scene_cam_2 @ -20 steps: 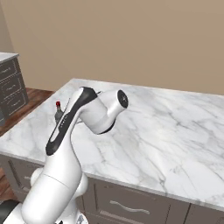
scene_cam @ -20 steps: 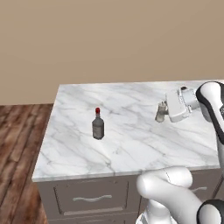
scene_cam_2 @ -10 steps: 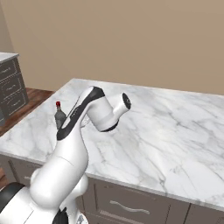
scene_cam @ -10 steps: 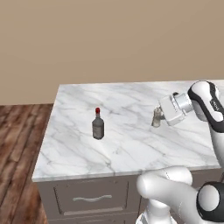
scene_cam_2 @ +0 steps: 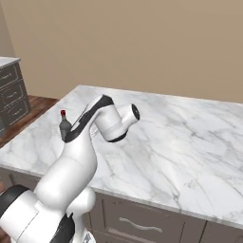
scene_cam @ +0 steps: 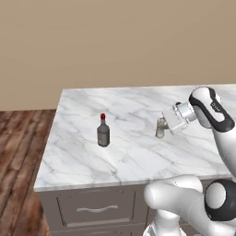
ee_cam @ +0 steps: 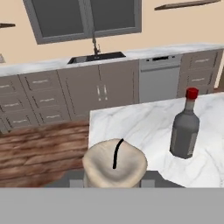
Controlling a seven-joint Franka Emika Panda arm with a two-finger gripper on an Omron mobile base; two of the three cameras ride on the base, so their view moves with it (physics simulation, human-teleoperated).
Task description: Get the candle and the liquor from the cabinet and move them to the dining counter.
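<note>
Your gripper (scene_cam: 162, 127) has swung left across the dining counter (scene_cam: 133, 156) over the last second, candle (scene_cam: 160, 129) riding with it a short way left and toward the near edge; jaws pinched on the candle, which in the hand view (ee_cam: 114, 165) sits right at the fingertips, black wick up; liquor (scene_cam: 103, 132) hasn't budged, upright on the marble at about 9 o'clock of the candle in the left base view, well apart; so you have one item delivered and the second over the counter, and I judge only the set-down and release remain; whether the candle base touches the marble yet, I cannot tell; room: bare marble all round the candle, far edge at 12 o'clock and near edge at 6 both well off; in the hand view the bottle (ee_cam: 185, 128) stands at 2 o'clock, with the counter's left edge and the wood floor (ee_cam: 39, 153) beyond; keep left travel short, lower straight down, and back out away from the bottle.
</note>
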